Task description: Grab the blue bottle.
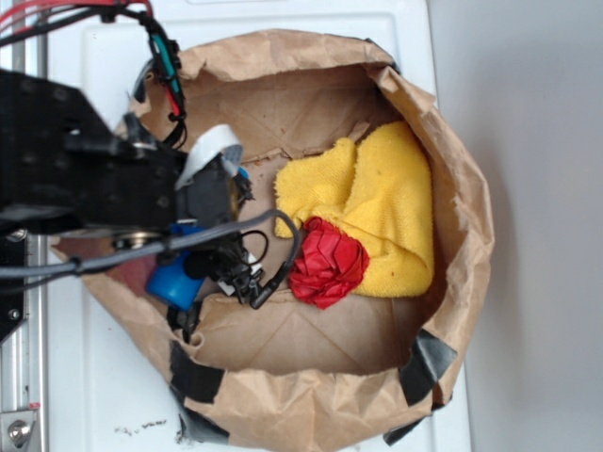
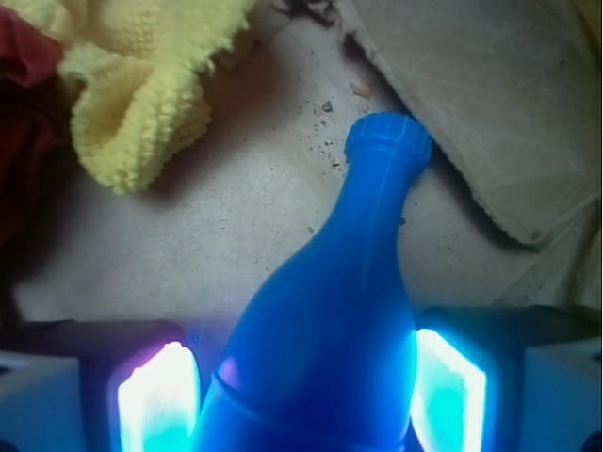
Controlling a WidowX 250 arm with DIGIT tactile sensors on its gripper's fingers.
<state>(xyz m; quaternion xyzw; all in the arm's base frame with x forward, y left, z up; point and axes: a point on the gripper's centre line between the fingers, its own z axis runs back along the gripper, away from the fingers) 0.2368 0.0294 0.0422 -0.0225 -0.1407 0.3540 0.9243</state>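
Observation:
The blue bottle (image 2: 349, 282) lies on the brown paper floor of the bag, its flared mouth pointing away from me toward the bag wall. Its wide body fills the space between my gripper's (image 2: 306, 377) two glowing pads (image 2: 155, 405), and both pads touch its sides. In the exterior view only the bottle's base (image 1: 174, 278) shows at the left of the bag, under the black arm, with the gripper (image 1: 193, 264) down around it.
A yellow fluffy cloth (image 1: 377, 207) (image 2: 141, 94) and a red wrinkly ball (image 1: 327, 262) (image 2: 24, 122) lie in the bag's right half. The crumpled paper bag's rim (image 1: 462, 235) rings everything; a paper flap lies just past the bottle's mouth. Cables hang from the arm.

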